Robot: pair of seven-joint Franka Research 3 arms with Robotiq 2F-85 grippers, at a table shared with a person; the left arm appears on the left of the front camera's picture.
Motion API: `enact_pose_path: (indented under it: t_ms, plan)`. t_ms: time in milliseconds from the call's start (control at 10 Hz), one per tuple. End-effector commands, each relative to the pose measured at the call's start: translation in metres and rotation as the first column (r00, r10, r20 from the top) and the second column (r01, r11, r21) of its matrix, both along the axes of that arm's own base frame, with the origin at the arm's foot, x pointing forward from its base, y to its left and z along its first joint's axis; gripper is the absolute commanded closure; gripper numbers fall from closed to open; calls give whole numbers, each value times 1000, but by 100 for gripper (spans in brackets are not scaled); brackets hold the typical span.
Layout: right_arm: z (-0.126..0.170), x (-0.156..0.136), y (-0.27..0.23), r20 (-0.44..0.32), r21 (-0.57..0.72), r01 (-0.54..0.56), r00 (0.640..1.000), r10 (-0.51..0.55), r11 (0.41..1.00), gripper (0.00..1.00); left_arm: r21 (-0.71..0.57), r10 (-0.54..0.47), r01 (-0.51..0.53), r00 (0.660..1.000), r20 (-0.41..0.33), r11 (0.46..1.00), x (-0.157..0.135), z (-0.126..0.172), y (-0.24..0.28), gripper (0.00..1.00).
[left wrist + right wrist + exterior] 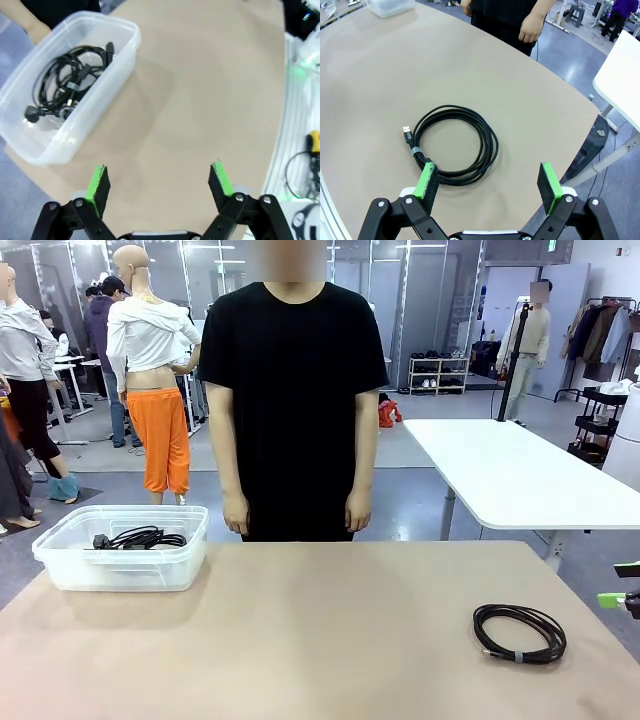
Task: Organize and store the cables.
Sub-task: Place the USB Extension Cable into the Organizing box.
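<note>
One coiled cable shows its plug under open right jaws.

1 clear plastic bin on counter, w/ tangle of black cables inside, exact no. can't tell. 1 coiled cable loose, well apart from bin. 1 person behind counter, near bin.

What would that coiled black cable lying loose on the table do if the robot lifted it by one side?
The coiled black cable would probably sag and droop, since its strands are thin. A small band near the USB plug ties the loops, so it likely stays one bundle. It looks light, and lying flat, it is unlikely to roll.
</note>
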State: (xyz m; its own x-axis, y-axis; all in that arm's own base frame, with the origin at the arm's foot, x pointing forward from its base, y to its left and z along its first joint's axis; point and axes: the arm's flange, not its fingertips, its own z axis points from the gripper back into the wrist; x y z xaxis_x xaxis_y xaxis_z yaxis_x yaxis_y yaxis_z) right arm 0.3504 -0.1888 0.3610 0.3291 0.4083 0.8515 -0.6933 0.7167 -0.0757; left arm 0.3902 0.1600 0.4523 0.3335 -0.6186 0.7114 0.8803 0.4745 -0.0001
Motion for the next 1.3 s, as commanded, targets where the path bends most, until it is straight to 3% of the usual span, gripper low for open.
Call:
enact_pose_path:
  t_ms: [0,700,900,1100,1200]
  plan:
    - [1,-1,0,4,-6,0,1000,0,1000,0,15,7,-7,1000,-14,1000,-2,12,4,0]
    - [0,0,0,0,0,0,1000,0,1000,0,15,7,-7,1000,-14,1000,-2,12,4,0]
    - [42,-11,42,-156,-162,52,985,-78,985,0,15,7,-7,1000,-14,1000,-2,12,4,0]
    - [72,13,67,-282,-270,27,954,-106,962,0,15,7,-7,1000,-14,1000,-2,12,4,0]
    - [80,32,91,-327,-328,-57,943,-57,943,0,15,7,-7,1000,-14,1000,-2,12,4,0]
